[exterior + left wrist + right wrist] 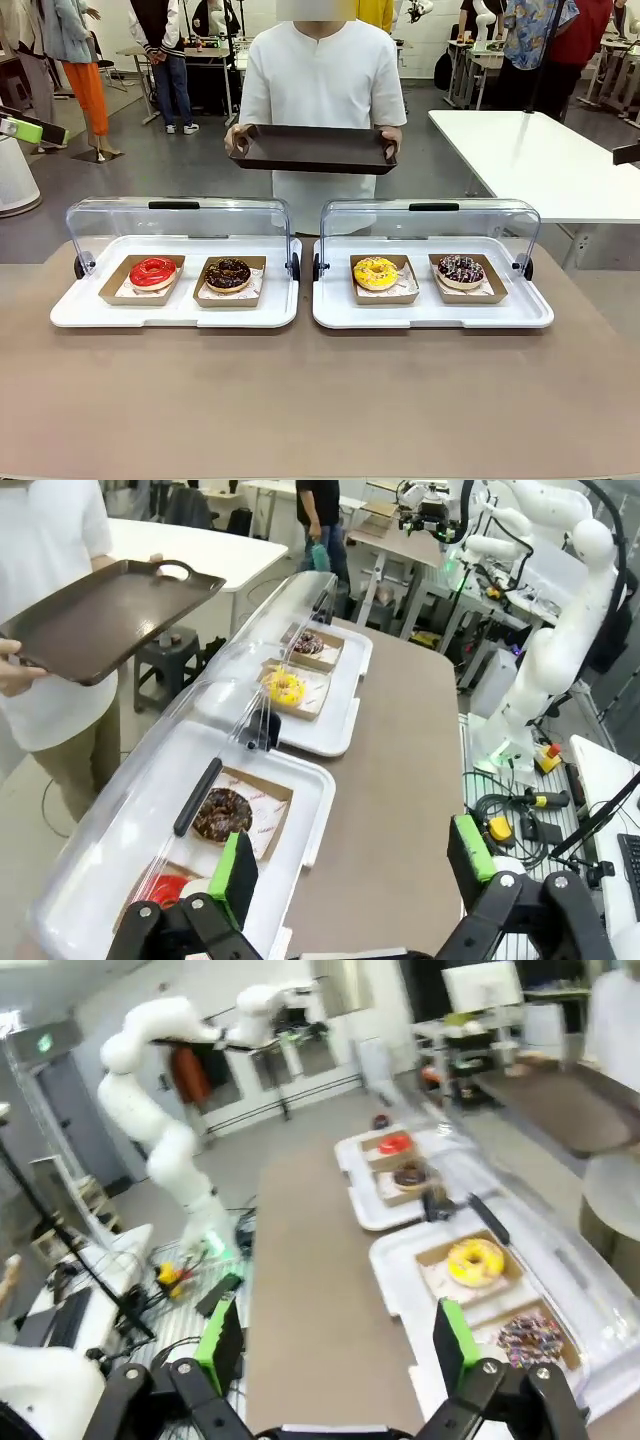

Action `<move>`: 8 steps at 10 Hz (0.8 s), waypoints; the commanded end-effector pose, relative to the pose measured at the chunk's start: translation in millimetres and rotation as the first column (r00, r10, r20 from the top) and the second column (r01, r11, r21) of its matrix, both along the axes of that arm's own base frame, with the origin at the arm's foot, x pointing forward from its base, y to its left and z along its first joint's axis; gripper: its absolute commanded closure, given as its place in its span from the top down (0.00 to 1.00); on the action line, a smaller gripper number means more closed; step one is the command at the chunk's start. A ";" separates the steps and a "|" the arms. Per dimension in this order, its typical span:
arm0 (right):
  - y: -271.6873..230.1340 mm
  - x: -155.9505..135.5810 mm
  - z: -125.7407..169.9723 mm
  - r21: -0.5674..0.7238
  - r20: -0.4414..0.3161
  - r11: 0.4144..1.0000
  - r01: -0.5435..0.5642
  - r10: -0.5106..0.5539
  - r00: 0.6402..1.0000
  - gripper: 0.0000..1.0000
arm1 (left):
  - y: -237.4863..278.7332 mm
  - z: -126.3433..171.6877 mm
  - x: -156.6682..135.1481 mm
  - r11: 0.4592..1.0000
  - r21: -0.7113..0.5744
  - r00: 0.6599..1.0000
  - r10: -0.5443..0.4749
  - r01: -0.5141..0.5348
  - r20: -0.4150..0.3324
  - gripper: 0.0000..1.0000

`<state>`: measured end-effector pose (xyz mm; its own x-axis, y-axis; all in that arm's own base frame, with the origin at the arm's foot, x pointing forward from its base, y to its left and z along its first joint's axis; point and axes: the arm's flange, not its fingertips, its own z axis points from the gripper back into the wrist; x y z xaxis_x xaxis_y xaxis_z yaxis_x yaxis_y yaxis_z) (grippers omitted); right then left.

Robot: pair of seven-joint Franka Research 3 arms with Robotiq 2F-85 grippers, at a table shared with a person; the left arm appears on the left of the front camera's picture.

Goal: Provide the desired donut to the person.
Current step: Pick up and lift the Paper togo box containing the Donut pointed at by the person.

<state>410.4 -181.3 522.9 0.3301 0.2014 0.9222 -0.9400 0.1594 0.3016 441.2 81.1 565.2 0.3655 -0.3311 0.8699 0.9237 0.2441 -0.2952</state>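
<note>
While the left gripper [354, 858] and right gripper [338, 1342] hang open and empty, four donuts [152, 272] sit along the table's [300, 400] far edge; best await the person's [322, 90] pick, then approach squarely from above.

Person [322, 85], white shirt, stands at far side holding dark tray [313, 150] level.

Robotics lab, white robot arm [556, 650], tangled cables [497, 805], white worktables [540, 150], bare grey floor [150, 165].

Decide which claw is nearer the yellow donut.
Right. The right claw hangs open high off to the right of the yellow donut; the left claw hangs farther from it, high at the far left.
</note>
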 end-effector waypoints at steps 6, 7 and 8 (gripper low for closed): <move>0.1 -14.9 -11.6 0.010 -0.076 0.993 0.116 -0.115 0.990 1.00 | 32.4 -18.6 -28.6 0.990 0.141 1.000 0.021 -0.021 0.005 1.00; 0.1 -15.3 -11.9 0.008 -0.082 0.993 0.115 -0.114 0.990 1.00 | 35.1 -20.0 -31.8 0.989 0.145 1.000 0.029 -0.030 0.005 1.00; 0.6 -15.4 -12.4 0.007 -0.086 0.993 0.115 -0.114 0.990 1.00 | 36.7 -20.6 -33.3 0.988 0.149 0.999 0.038 -0.038 0.002 1.00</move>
